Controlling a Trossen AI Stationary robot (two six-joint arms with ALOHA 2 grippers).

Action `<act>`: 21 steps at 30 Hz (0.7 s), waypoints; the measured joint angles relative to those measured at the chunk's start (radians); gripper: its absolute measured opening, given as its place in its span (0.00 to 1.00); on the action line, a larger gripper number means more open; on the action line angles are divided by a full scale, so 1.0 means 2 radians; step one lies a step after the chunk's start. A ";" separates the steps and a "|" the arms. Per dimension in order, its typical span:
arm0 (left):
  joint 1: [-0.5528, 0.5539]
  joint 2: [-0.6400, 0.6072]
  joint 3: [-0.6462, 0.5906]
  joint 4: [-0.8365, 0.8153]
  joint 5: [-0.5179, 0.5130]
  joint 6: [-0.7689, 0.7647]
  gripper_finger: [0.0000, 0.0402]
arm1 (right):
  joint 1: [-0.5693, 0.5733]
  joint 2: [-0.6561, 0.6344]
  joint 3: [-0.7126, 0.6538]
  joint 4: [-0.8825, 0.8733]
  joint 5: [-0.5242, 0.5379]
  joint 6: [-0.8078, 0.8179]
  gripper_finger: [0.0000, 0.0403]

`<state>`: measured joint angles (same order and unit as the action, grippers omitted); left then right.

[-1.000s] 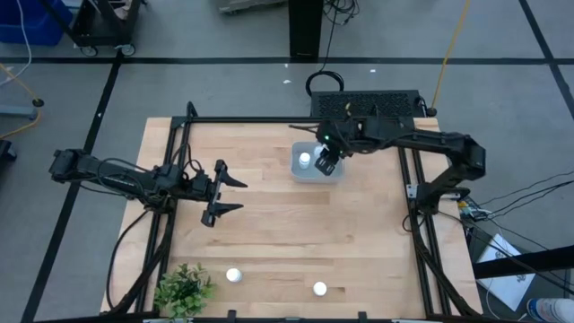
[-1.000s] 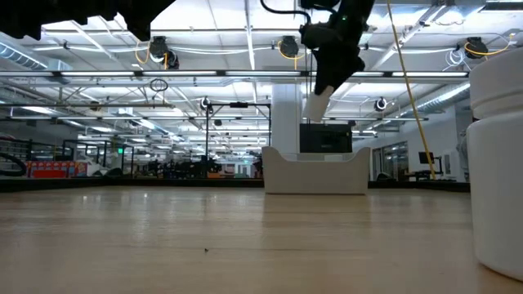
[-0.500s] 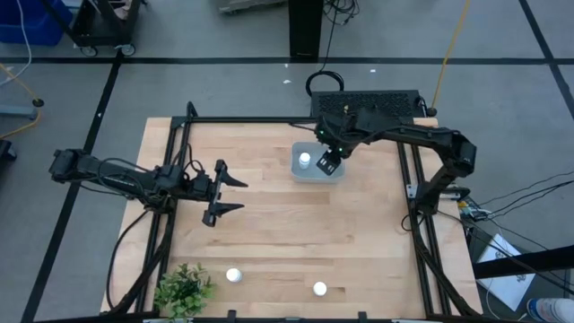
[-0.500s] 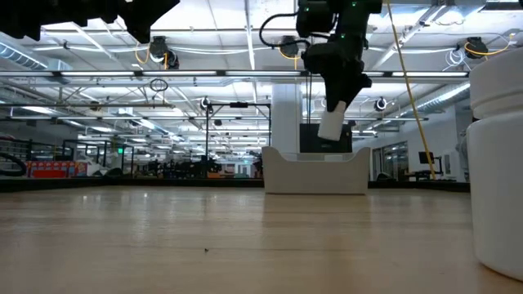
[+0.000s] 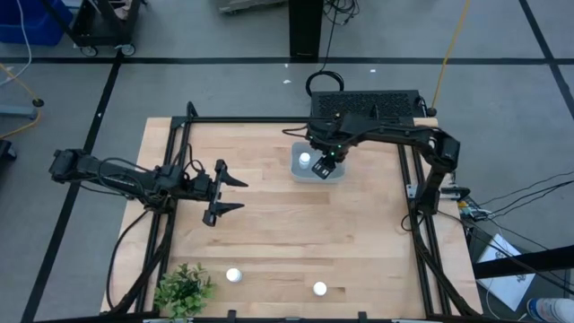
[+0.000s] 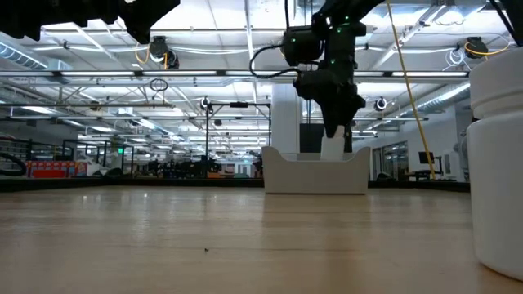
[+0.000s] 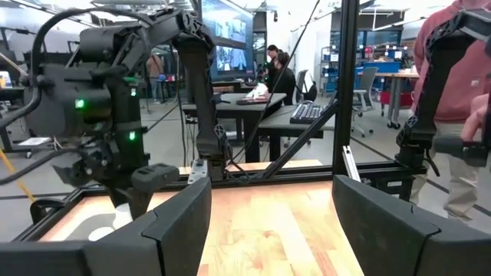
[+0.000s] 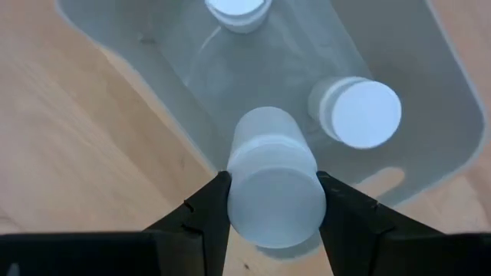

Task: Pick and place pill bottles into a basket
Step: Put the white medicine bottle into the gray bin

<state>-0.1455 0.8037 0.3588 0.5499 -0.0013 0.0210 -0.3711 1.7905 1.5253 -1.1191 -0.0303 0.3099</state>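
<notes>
Underneath, pale wooden table.

Green plant at wooden table's corner.

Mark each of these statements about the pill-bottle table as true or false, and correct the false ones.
1. The right gripper is shut on a pill bottle above the basket. True.
2. The basket holds no bottles yet. False: the right wrist view shows two white caps already inside it.
3. Two loose bottles stand on the table near the plant. True.
4. The left gripper is holding a bottle. False: it is open and holds nothing, over bare wood at the table's left.
5. The plant sits inside the basket. False: it stands at the table's near left corner, far from the basket.
</notes>
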 joint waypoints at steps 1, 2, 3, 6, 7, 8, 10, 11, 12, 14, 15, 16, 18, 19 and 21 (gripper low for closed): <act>0.000 0.000 0.000 0.000 0.000 0.000 0.68 | -0.001 0.005 0.000 0.002 -0.001 -0.002 0.38; 0.000 0.000 0.000 0.000 0.000 0.000 0.68 | -0.002 0.010 0.000 0.004 -0.001 -0.004 0.38; 0.000 0.000 0.000 0.000 0.000 0.000 0.68 | -0.004 0.014 0.000 0.004 -0.001 -0.005 0.38; 0.000 0.000 0.000 0.000 0.000 0.000 0.68 | -0.009 0.025 0.000 0.004 -0.001 -0.010 0.38; 0.000 0.000 0.000 -0.001 0.000 0.000 0.68 | -0.011 0.029 0.000 0.005 -0.001 -0.011 0.38; 0.000 0.000 0.000 -0.001 0.000 0.000 0.68 | -0.011 0.032 0.000 0.006 -0.001 -0.012 0.38; 0.000 0.000 0.000 -0.001 0.000 0.000 0.68 | -0.013 0.037 0.000 0.007 -0.001 -0.013 0.38; 0.000 0.000 0.000 -0.001 0.000 0.000 0.68 | -0.014 0.039 0.000 0.007 -0.004 -0.013 0.38; 0.000 0.000 0.000 -0.001 0.000 0.000 0.68 | -0.015 0.042 0.000 0.006 -0.011 -0.014 0.38; 0.000 0.000 0.000 -0.002 0.000 0.000 0.68 | -0.017 0.048 0.000 0.007 -0.013 -0.016 0.38; 0.000 0.000 0.000 -0.003 0.000 0.000 0.68 | -0.017 0.051 0.000 0.007 -0.013 -0.017 0.38; 0.000 0.000 0.000 -0.003 0.000 -0.001 0.68 | -0.017 0.054 0.000 0.007 -0.013 -0.017 0.38; 0.000 0.000 0.000 -0.005 0.000 -0.002 0.68 | -0.017 0.058 0.000 0.008 -0.013 -0.019 0.38; 0.000 0.000 0.000 -0.005 0.000 -0.002 0.68 | -0.017 0.059 0.000 0.009 -0.013 -0.021 0.38; 0.000 0.000 0.000 -0.005 0.000 -0.002 0.68 | -0.017 0.060 0.000 0.011 -0.012 -0.021 0.38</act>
<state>-0.1455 0.8040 0.3588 0.5404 -0.0013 0.0174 -0.4057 1.9101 1.5249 -1.0968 -0.0547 0.2680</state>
